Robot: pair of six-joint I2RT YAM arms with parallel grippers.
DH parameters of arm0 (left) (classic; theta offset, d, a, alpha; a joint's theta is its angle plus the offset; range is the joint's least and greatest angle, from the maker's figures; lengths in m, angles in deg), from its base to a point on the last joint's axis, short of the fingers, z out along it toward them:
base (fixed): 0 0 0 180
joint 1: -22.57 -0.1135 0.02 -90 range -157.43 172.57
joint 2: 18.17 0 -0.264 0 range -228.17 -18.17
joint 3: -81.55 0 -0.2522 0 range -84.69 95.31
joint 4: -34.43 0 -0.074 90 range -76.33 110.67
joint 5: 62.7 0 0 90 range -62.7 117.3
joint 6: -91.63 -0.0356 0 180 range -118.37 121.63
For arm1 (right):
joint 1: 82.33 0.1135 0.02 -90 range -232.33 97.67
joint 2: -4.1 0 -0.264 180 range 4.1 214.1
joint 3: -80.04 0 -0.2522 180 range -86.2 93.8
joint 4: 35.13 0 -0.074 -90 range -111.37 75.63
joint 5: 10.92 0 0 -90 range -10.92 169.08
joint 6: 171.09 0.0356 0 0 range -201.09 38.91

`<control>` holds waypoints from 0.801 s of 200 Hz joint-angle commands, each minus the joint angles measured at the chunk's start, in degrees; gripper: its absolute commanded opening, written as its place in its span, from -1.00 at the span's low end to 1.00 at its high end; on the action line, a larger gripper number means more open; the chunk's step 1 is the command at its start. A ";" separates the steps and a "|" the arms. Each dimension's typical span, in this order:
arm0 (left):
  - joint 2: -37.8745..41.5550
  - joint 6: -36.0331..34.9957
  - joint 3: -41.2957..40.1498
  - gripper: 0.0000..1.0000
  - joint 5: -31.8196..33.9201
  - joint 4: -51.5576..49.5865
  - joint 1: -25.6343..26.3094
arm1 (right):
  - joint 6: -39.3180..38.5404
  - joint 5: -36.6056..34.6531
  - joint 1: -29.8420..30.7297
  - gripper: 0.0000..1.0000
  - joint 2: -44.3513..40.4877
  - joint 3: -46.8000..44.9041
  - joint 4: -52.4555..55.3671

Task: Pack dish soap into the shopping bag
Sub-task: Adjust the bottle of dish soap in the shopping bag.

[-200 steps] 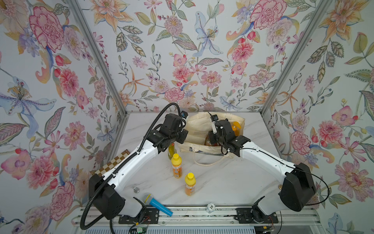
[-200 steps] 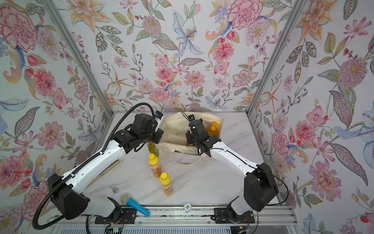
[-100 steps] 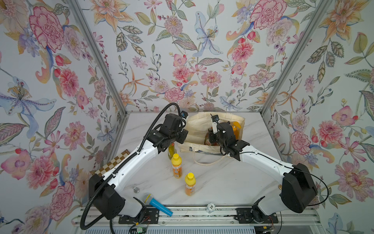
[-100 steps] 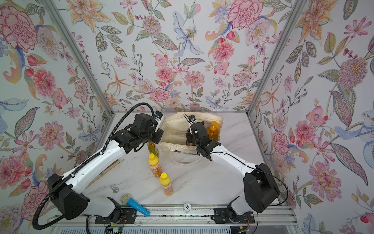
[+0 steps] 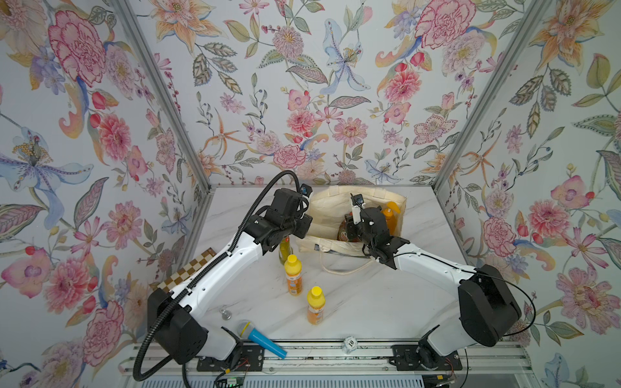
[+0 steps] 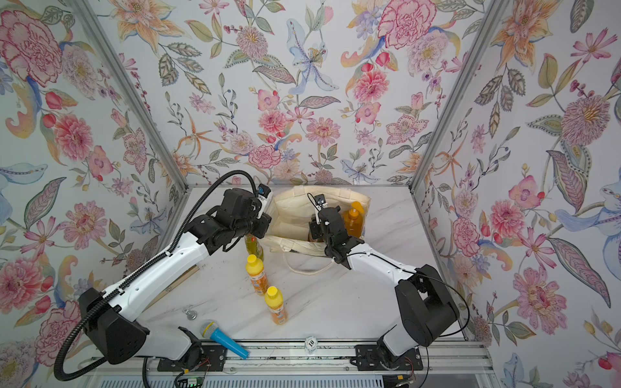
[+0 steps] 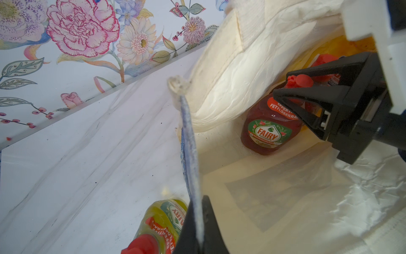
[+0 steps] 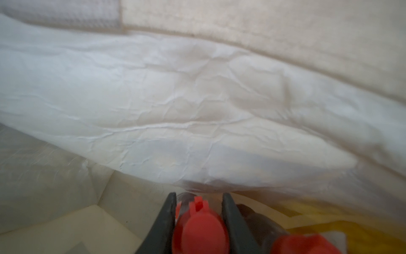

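Right gripper point(image 8: 198, 198), jaws clamped on a dark red bottle point(image 7: 270, 129), sits slightly lower in the shopping bag point(image 5: 332, 205); left gripper point(image 7: 198, 204) jaws still pinch its rim.

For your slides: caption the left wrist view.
Left fingers pinch the cream canvas tote; right fingers hold a dark red plastic bottle inside by its cap.

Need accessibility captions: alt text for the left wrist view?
The left gripper pinches the shopping bag by its rim, holding it open. Inside, the right gripper grips a dark red bottle by its cap; a yellow-green bottle stands outside.
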 commanded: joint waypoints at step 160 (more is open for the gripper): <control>7.54 -12.91 5.51 0.23 -7.83 0.49 -0.35 | -3.75 0.68 -0.70 -1.00 -0.63 4.90 -4.05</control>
